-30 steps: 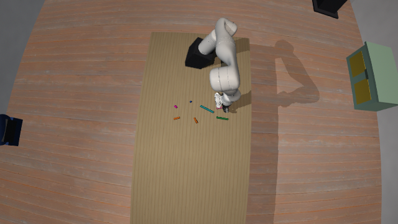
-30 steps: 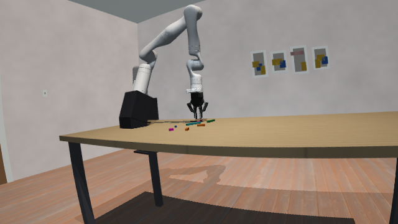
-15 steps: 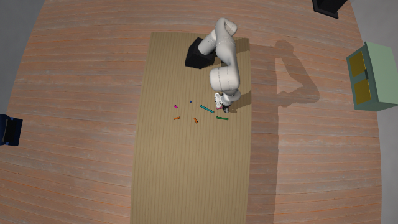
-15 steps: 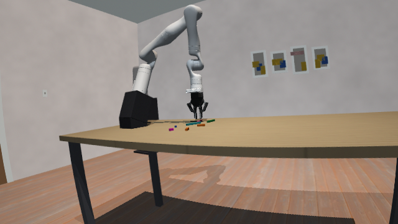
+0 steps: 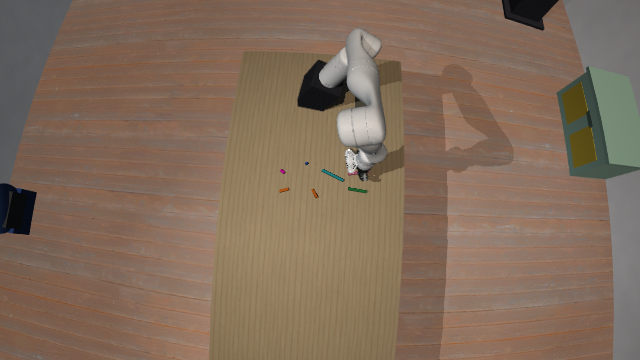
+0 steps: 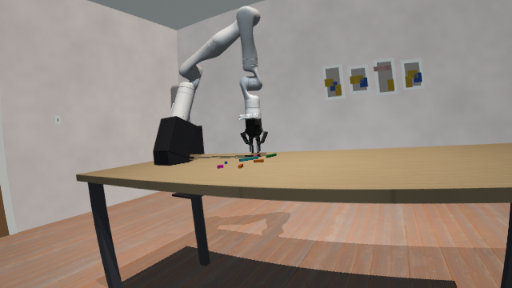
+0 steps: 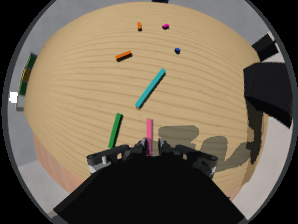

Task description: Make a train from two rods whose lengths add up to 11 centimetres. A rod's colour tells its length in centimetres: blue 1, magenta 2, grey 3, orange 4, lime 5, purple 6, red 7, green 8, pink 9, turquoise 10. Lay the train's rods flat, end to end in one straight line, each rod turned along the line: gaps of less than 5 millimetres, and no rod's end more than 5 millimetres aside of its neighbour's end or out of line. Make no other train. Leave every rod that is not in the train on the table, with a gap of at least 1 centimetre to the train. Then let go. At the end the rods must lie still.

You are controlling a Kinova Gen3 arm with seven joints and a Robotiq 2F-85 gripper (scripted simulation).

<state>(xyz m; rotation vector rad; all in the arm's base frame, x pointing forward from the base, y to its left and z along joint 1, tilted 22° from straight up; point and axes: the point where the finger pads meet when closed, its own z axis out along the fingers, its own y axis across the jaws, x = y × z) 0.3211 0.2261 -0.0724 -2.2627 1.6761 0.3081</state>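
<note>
My gripper (image 5: pixel 362 175) (image 6: pixel 254 153) hangs straight down, low over the table near its right edge. In the wrist view its fingers stand narrow but apart, one on each side of the near end of a pink rod (image 7: pixel 149 135) that lies flat; the pink rod (image 5: pixel 355 173) is mostly hidden under the wrist from above. A turquoise rod (image 5: pixel 333 175) (image 7: pixel 150 88) lies just to the left. A green rod (image 5: pixel 357 190) (image 7: pixel 115 131) lies in front. A small magenta rod (image 5: pixel 282 171) (image 7: pixel 165 27) and a blue cube (image 5: pixel 306 163) (image 7: pixel 177 50) lie further left.
Two orange rods (image 5: pixel 284 190) (image 5: pixel 314 193) lie on the table left of the green rod. The arm's black base (image 5: pixel 320 86) stands at the far end of the table. The table's right edge (image 5: pixel 403 190) is close to the gripper.
</note>
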